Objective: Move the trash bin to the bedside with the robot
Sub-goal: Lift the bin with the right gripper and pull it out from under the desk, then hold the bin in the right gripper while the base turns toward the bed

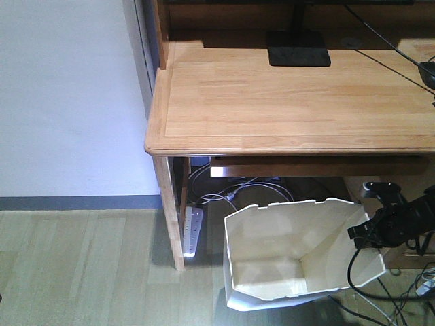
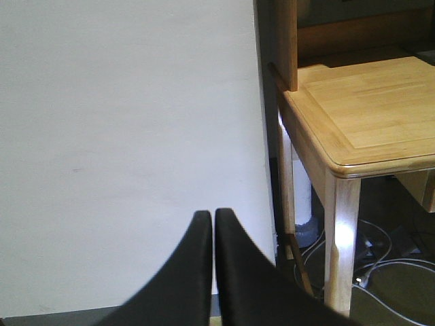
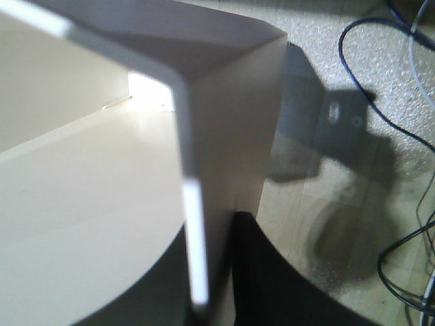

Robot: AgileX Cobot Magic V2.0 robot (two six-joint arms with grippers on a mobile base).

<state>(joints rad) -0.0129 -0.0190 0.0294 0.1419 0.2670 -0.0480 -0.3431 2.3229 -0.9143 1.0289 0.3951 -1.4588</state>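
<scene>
One pinch: right end effector (image 3: 207, 272) on the trash bin (image 1: 285, 258) rim, lower right of the front view; left end effector (image 2: 213, 265) pressed together. Drag slowly, keeping the bin level.

Trash bin (image 1: 292, 255) before desk (image 1: 292, 102)

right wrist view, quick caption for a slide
Right gripper clamps the white trash bin by its rim, one finger inside the wall, one outside.

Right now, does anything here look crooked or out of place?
Yes: the white trash bin beside the desk looks tipped askew, with the right gripper pinching its rim wall. Also, loose cables sprawl under the desk.
</scene>
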